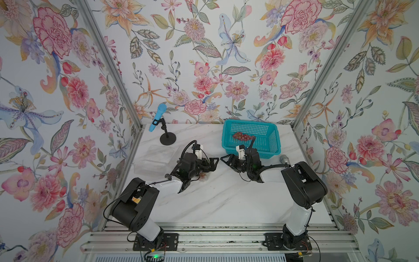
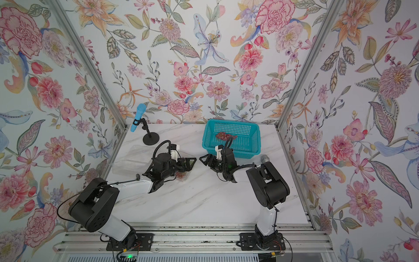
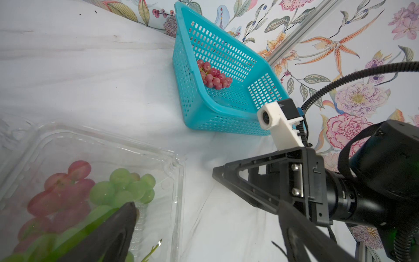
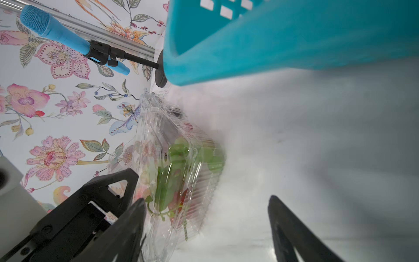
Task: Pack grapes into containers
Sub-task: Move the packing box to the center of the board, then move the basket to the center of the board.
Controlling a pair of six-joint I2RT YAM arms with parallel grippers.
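Note:
A clear container holds red grapes and green grapes; in both top views it lies mostly hidden under my left wrist. My left gripper stands open, one finger over the box's grapes, the other beyond its wall. Facing it, my right gripper is open above bare table, beside the same container. A red bunch lies in the teal basket. Clear empty containers sit at the left.
A blue microphone on a black stand stands at the back left. A grey microphone lies by the basket's near right corner. The two grippers' tips are close together at mid-table. Floral walls enclose three sides.

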